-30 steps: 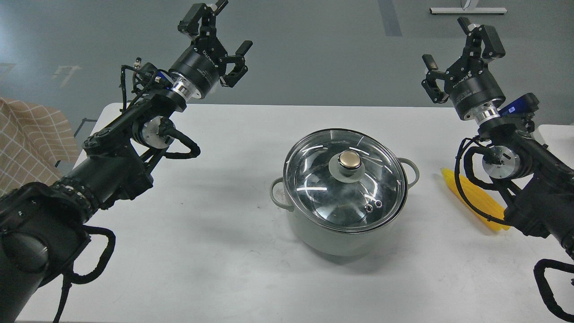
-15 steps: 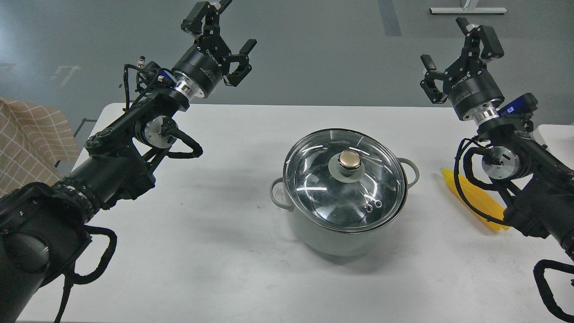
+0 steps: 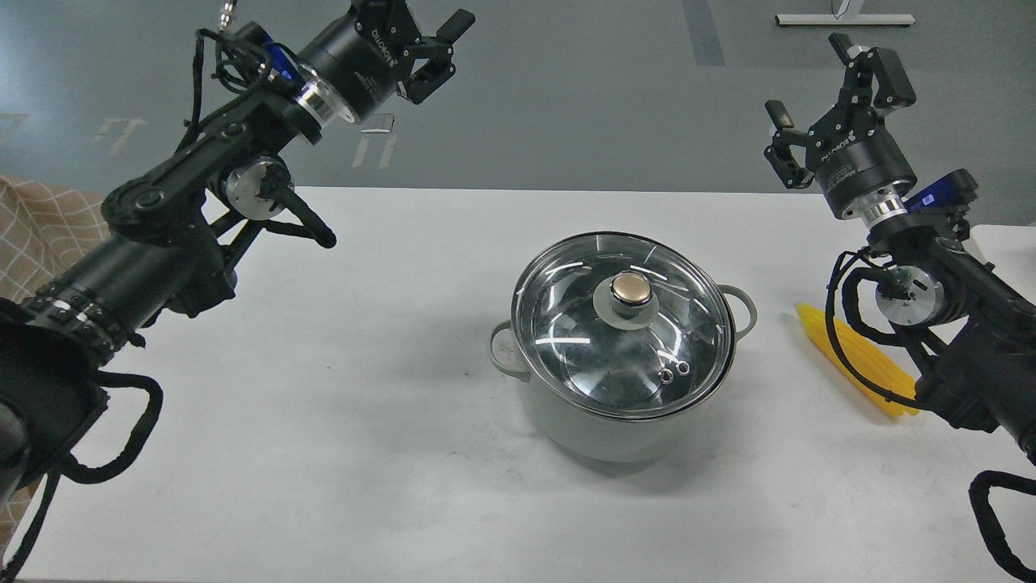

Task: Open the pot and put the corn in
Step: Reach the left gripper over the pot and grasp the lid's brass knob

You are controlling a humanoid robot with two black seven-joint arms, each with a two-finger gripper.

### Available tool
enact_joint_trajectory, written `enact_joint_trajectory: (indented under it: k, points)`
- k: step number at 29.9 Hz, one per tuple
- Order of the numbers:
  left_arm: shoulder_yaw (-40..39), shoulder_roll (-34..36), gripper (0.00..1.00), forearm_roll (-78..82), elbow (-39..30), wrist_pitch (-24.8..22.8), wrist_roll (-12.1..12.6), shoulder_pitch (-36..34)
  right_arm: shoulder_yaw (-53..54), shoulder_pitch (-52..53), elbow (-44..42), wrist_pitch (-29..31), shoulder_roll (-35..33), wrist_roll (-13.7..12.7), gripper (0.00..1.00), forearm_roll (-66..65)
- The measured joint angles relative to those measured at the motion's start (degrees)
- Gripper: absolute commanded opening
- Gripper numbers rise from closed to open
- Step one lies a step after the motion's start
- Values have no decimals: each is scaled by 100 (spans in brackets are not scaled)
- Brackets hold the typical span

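Note:
The pale grey-green pot (image 3: 603, 425) stands at the middle of the white table, closed by a glass lid (image 3: 583, 348) with a gold knob (image 3: 630, 288). The yellow corn (image 3: 854, 356) lies on the table to the pot's right, partly hidden behind my right arm and its cable. My left gripper (image 3: 425, 20) is open and empty, high at the view's top edge, far up and left of the pot, with one finger cut off by the edge. My right gripper (image 3: 825, 89) is open and empty, raised above the table's far right, beyond the corn.
The white table (image 3: 324, 405) carries only the pot and the corn. A checked cloth (image 3: 40, 235) lies off the table's left edge. A white surface (image 3: 1004, 239) adjoins the table at the right edge. Grey floor lies beyond.
My left arm has risen and swung up, carrying its open gripper to the top edge of the view. My right arm has barely moved. Pot, lid and corn are unchanged.

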Motion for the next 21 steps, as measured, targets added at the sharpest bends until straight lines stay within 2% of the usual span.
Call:
enact_joint_trajectory:
  k: [7,12,15,21]
  points:
    - [-56,702,98,1995,-1669,110,-11,-182,-6,-43,54,-8,-57,0,100,-5]
    - [-54,852,98,3627,-2654,353,-13,-193,-6,-97,131,-8,-78,0,100,-3]
    - [-28,783,98,4790,-2990,386,-14,-193,-9,-128,176,-8,-115,0,100,-3]
    - [298,316,98,7104,-3093,678,-3,-113,-13,-303,310,-18,-149,0,100,-13]
